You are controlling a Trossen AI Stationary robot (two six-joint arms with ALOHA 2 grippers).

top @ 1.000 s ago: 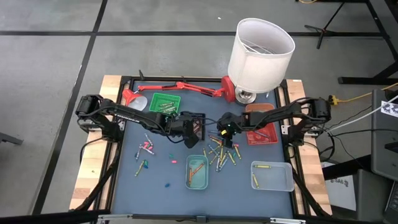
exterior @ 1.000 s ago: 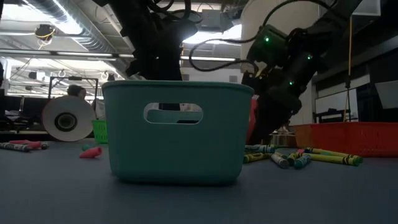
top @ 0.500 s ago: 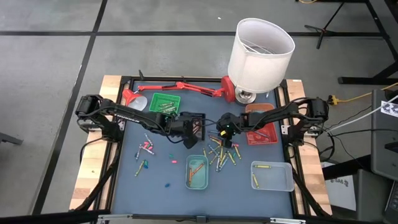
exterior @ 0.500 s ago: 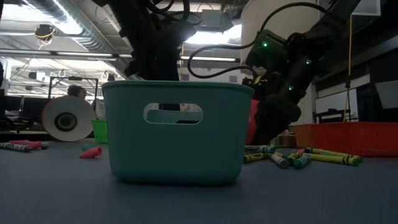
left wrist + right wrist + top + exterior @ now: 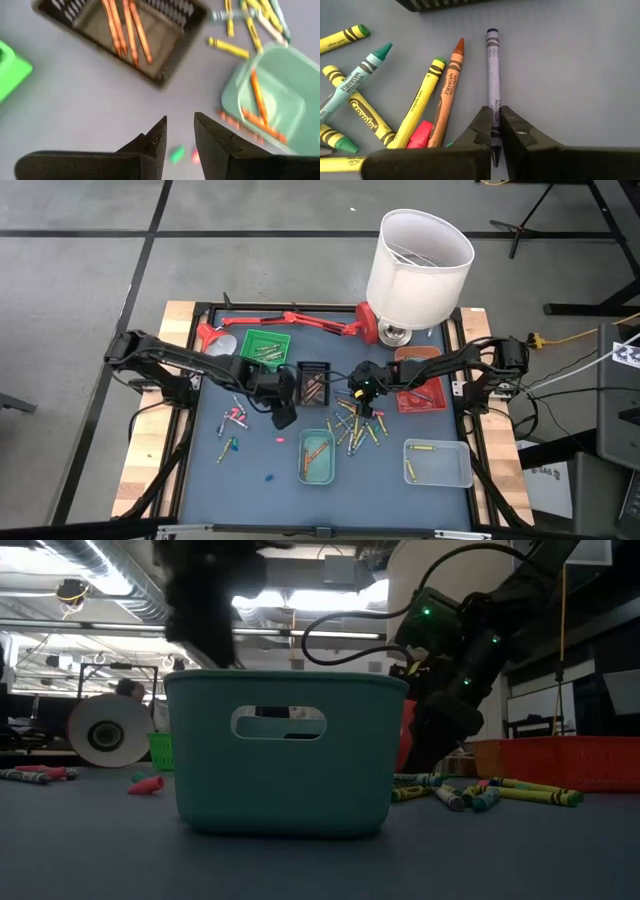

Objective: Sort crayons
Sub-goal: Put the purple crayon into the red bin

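Right of centre in the high view, the right gripper point(image 5: 495, 131) is being closed on a purple crayon point(image 5: 493, 75), whose long axis is running straight ahead between the jaws. Left of it, the left gripper point(image 5: 178, 132) is being held narrowly parted, empty.

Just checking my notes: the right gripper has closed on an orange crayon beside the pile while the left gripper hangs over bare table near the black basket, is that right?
Not quite. The right gripper is shut on the purple crayon, not the orange one lying beside it; the right wrist view shows this. The left gripper does hang over bare table near the black basket.
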